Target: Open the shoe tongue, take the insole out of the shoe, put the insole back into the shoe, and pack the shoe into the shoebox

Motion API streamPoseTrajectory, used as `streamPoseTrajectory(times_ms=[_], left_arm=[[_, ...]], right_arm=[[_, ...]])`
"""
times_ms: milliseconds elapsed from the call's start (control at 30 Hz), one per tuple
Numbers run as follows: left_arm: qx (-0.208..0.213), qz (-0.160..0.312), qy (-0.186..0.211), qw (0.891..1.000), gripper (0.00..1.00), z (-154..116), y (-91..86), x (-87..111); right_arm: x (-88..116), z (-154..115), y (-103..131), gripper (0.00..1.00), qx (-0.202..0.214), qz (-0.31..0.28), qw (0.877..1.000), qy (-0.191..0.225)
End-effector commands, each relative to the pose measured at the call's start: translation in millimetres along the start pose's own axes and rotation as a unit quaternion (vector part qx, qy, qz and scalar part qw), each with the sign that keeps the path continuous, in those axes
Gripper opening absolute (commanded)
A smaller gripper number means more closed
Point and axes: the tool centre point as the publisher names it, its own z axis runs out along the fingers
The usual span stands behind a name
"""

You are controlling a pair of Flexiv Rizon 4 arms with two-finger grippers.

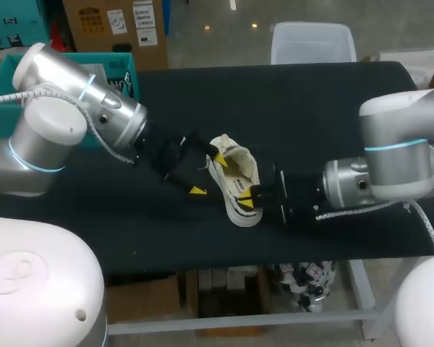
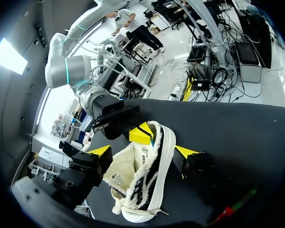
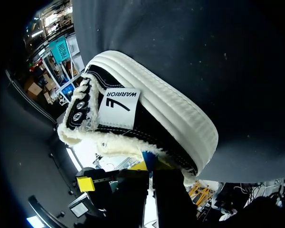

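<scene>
A black canvas shoe (image 1: 235,181) with a white rubber sole and cream fleece lining stands on its sole at the middle of the black table. My right gripper (image 1: 246,199) is shut on the shoe's rim at the opening. In the right wrist view the shoe (image 3: 142,114) fills the space ahead of that gripper (image 3: 149,168), which pinches the fleece edge. My left gripper (image 2: 142,152) is open with its yellow tips on either side of the shoe's edge, and its sole-side finger stands clear of the sole. In the head view the left gripper (image 1: 207,173) straddles the shoe's left edge. I can make out a cream insole with print on it inside the shoe.
A teal box (image 1: 119,72) stands at the table's back left corner, partly behind my left arm. The black tabletop (image 1: 311,116) stretches bare to the back and right of the shoe. The front edge runs close below both grippers.
</scene>
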Motion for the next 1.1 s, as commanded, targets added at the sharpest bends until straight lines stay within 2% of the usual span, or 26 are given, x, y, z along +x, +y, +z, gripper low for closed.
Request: streamPoseTrajectory(times_ms=[33,200,367,500,567,667,700,733,767,1033,1100], left_arm=[[-0.015,0.004,0.014,1.0,0.98,-8.5,-4.7,0.2],[-0.024,0.032,0.046,0.998,1.0,-18.9,2.0,3.7],[-0.008,0.054,0.097,0.994,1.0,-36.9,5.0,8.6],[-0.019,0.033,0.107,0.994,1.0,-60.7,2.6,6.3],[-0.028,0.016,0.125,0.992,1.0,-67.2,-0.5,6.3],[-0.07,-0.07,0.146,0.984,1.0,-75.5,-0.6,4.7],[-0.107,-0.117,0.158,0.975,1.0,-78.1,1.9,4.3],[-0.177,-0.123,0.169,0.962,1.0,-80.1,3.6,4.9],[-0.275,-0.099,0.187,0.938,1.0,-82.8,3.4,8.0],[-0.275,-0.099,0.187,0.938,1.0,-82.8,3.4,8.0],[-0.275,-0.099,0.187,0.938,1.0,-82.8,3.4,8.0]], right_arm=[[0.5,-0.5,-8.1,0.0,-0.024,0.008,0.999,-0.038],[-4.7,-3.1,-8.0,0.0,-0.036,0.023,0.997,-0.07],[-8.0,-3.5,-2.7,0.0,-0.05,0.041,0.993,-0.095],[-7.7,-2.5,1.2,0.0,-0.063,0.047,0.991,-0.109],[-7.4,-1.9,3.6,0.0,-0.072,0.051,0.989,-0.115],[-6.9,-0.4,6.1,0.0,-0.077,0.053,0.988,-0.12],[-6.9,0.1,6.7,0.0,-0.079,0.053,0.988,-0.122],[-6.8,0.3,6.9,0.0,-0.08,0.053,0.988,-0.123],[-6.8,0.5,7.1,0.0,-0.079,0.053,0.988,-0.124],[-8.7,-0.1,9.8,0.0,-0.084,0.051,0.986,-0.132],[-10.3,0.3,11.9,0.0,-0.096,0.057,0.984,-0.14]])
